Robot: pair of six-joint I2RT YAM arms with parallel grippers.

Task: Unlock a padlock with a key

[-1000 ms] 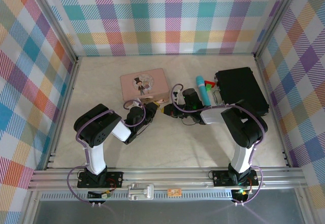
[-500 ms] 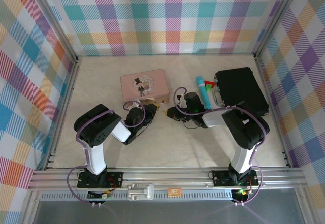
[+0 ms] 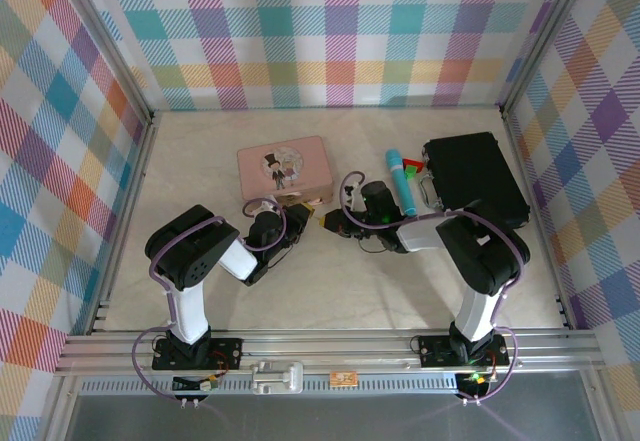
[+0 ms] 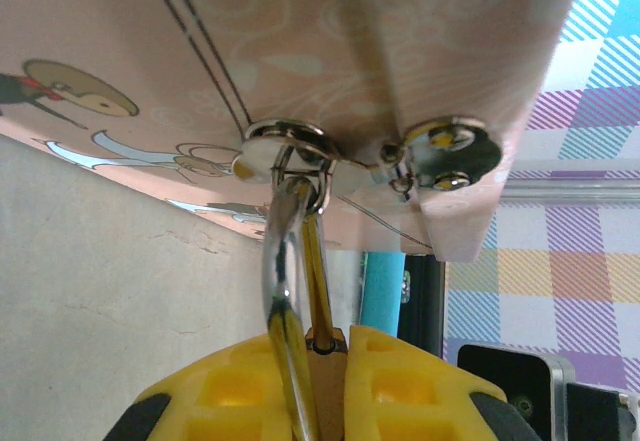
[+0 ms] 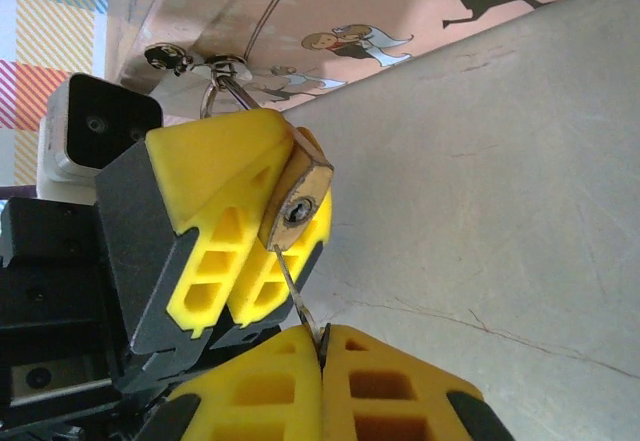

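Pinching key (image 5: 301,296), right gripper (image 5: 322,349) hides its head.

key (image 5: 298,299) head (bow) out of sight

Open for passage: bare table (image 3: 190,161) left of the pink tin (image 3: 285,166) and along the near edge. Blocked at rear right by teal tube (image 3: 401,183) and black case (image 3: 475,176), close together. Between left gripper (image 3: 299,214) and right gripper (image 3: 331,221), narrow gap bridged by padlock (image 5: 295,193) and key (image 5: 298,296); tin wall just beside.
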